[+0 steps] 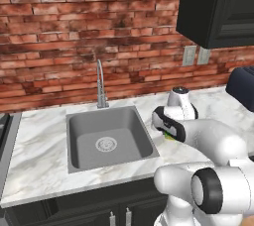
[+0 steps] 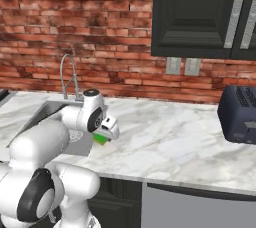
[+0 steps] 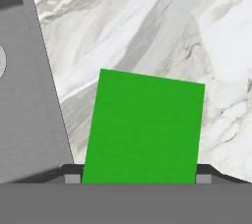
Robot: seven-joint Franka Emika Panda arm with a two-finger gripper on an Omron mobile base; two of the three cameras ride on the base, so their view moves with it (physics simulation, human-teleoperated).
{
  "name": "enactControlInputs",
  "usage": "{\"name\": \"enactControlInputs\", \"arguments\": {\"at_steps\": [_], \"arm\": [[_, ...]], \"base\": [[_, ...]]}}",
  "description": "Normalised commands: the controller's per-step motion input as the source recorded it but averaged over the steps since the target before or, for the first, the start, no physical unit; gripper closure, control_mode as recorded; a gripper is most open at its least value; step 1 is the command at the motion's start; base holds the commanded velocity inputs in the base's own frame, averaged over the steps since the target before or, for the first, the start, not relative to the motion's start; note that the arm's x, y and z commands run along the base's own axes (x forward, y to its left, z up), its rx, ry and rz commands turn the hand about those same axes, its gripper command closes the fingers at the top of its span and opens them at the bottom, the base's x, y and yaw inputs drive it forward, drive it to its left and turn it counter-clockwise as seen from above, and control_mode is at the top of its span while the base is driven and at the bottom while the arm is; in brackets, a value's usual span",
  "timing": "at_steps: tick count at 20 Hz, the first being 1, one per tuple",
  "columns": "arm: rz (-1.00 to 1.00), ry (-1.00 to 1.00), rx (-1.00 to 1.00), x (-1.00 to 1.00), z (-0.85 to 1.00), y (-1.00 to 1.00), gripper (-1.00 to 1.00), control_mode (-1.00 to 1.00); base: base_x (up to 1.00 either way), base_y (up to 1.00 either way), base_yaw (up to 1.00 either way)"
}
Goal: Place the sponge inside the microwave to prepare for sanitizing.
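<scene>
On the marble table (image 1: 39,136), in the left base view, the end effector (image 1: 167,132) hangs low just past the right rim of the grey sink (image 1: 106,138). A sliver of the sponge (image 1: 170,136) shows yellow-green under the wrist, at or just above the table surface. The tall curved faucet (image 1: 100,84) stands behind the sink, up and to the left of the end effector. A dark toaster (image 1: 242,87) sits well to its right, near the picture's edge. Two wall outlets (image 1: 195,55) are on the brick wall (image 1: 74,36) behind, under a dark upper cabinet (image 1: 218,9). The robot's own white forearm covers the table on the near side of the end effector.

In the right base view, the end effector (image 2: 106,133) points down at the table edge beside the sink (image 2: 47,109). The sponge (image 2: 101,138) shows as a green patch right under the tips. The toaster (image 2: 240,114) stands well off to the right, with open marble between. The faucet (image 2: 70,74) rises behind and to the left.

In the hand view, the sponge (image 3: 145,127) is a flat green rectangle, slightly tilted, between the two finger tips (image 3: 73,175) at the bottom corners. The tips sit at its two sides; whether they are gripping it or merely framing it cannot be told. The sink wall (image 3: 29,95) runs down the left, and veined marble lies beyond the sponge.
</scene>
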Motion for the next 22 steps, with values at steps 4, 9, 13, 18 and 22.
{"name": "enactControlInputs", "arguments": {"at_steps": [4, 9, 13, 18, 22], "arm": [[0.0, 0.0, -0.05, -0.4, 1.0, 0.21, 1.0, -1.0], [0.0, 0.0, -0.03, -0.46, 1.0, 0.22, 1.0, -1.0], [0.0, 0.0, 0.0, -0.43, 1.0, 0.12, 1.0, -1.0], [0.0, 0.0, -0.02, -0.24, 1.0, 0.02, 1.0, -1.0], [0.0, 0.06, -0.02, -0.1, 1.0, 0.0, 1.0, -1.0]], "base": [[0.0, 0.0, 0.0], [0.0, 0.0, 0.0], [0.0, 0.0, 0.0], [0.0, 0.0, 0.0], [0.0, 0.0, 0.0]]}}
